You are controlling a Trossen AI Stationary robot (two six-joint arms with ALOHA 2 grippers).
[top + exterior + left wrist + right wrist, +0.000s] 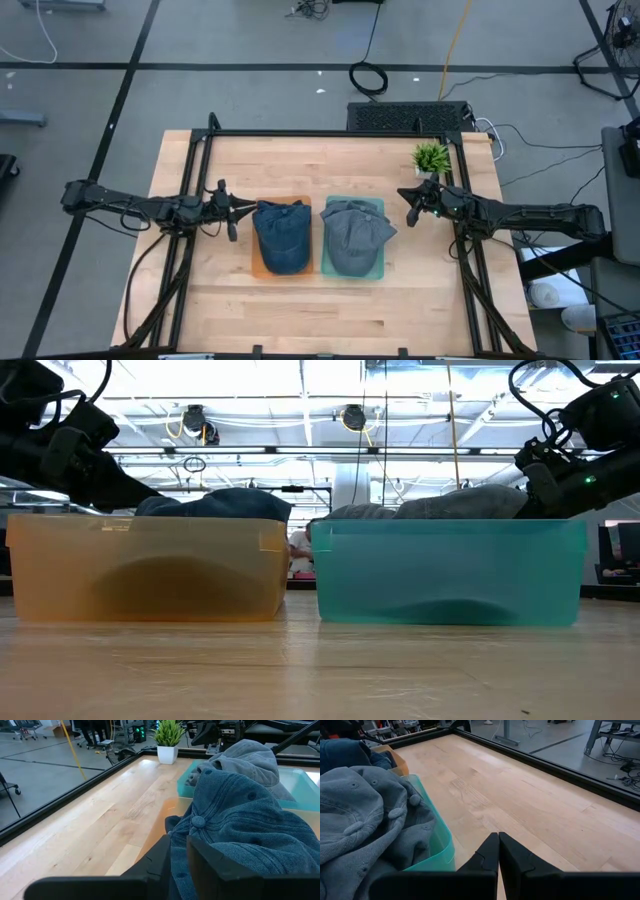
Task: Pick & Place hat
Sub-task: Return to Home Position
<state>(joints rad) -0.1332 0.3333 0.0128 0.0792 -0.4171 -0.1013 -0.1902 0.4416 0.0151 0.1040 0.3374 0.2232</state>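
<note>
A blue denim hat [282, 235] [240, 820] lies heaped in an orange bin [256, 263] [150, 570], rising above its rim. A grey hat [352, 238] [365, 815] lies the same way in a teal bin [376, 206] [450, 575] right beside it. My left gripper [238, 215] [179, 847] is at the blue hat's left side, part open, holding nothing. My right gripper [408, 207] [498, 847] hangs shut above bare table just right of the teal bin, touching nothing. My left gripper is by the blue hat's crown [179, 832] on the side toward the table's left edge, just below the top button [198, 821]. The fingers come about level from the table's left. The hat rests in the orange bin.
A small potted plant [431, 158] [169, 740] stands near the table's far right corner, behind my right arm. A black frame runs around the table edges. Bare wood lies at the near side of the bins and left of the orange bin.
</note>
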